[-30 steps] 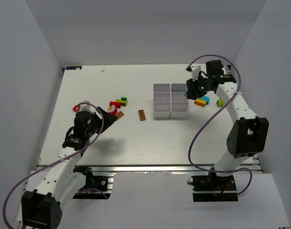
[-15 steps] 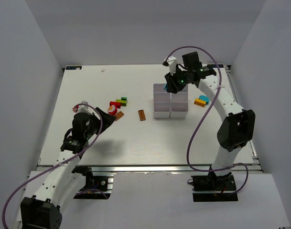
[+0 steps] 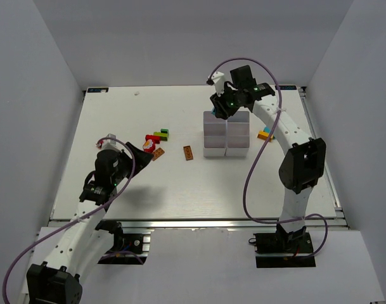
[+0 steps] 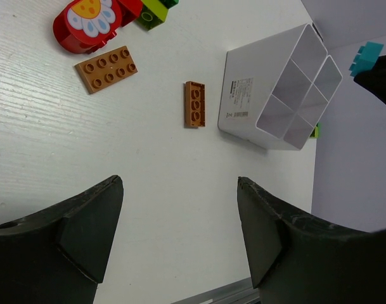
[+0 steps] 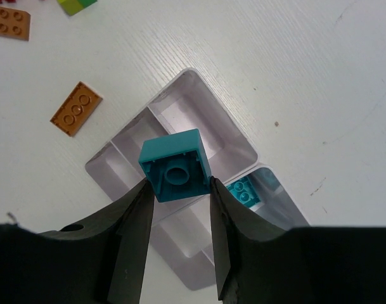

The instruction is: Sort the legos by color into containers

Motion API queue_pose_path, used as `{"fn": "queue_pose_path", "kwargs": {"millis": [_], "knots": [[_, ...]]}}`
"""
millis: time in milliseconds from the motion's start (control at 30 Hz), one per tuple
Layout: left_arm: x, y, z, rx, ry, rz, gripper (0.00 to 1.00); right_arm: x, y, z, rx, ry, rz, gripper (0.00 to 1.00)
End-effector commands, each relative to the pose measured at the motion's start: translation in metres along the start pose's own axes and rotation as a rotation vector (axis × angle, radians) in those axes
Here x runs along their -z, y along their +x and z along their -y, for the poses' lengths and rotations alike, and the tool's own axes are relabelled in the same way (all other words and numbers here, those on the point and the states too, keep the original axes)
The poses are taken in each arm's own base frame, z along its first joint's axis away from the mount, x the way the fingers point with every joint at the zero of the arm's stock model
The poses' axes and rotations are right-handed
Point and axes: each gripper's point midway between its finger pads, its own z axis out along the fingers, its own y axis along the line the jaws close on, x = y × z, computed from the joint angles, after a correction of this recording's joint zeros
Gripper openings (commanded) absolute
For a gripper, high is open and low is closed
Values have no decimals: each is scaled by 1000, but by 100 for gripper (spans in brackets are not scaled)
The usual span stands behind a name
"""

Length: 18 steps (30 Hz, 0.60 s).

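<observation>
My right gripper (image 3: 223, 109) is shut on a teal-blue brick (image 5: 175, 166) and holds it above the far left part of the white compartment tray (image 3: 208, 151). In the right wrist view another teal brick (image 5: 246, 192) lies in one compartment of the tray (image 5: 225, 120). My left gripper (image 4: 180, 180) is open and empty over bare table, left of the tray (image 4: 243, 95). Ahead of it lie a brown plate (image 4: 194, 104), an orange-brown plate (image 4: 107, 68), a red flower piece (image 4: 91, 22) and a green brick (image 4: 153, 14).
An orange brick (image 3: 264, 134) lies right of the tray, partly hidden by the right arm. A yellow-green piece (image 4: 315, 131) lies right of the tray. White walls enclose the table on three sides.
My right gripper has carried the teal brick leftward, from the table right of the tray to above the tray's far left. The left arm has barely moved.
</observation>
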Motion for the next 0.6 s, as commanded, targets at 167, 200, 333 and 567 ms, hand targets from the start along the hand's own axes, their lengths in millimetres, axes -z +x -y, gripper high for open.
{"fn": "queue_pose_path", "kwargs": {"millis": [167,200,333,567], "knots": [[1,-6,4,-15,-4,14,82,-11,-3,16,22,95,-10,0],[1,-5,4,-15,-3,13,82,-11,-3,18,24,109,-10,0],[3,-4,2,-13,-9,14,82,-6,10,27,23,175,-40,0],[0,-1,-1,-10,-3,9,82,12,41,53,-17,326,-102,0]]}}
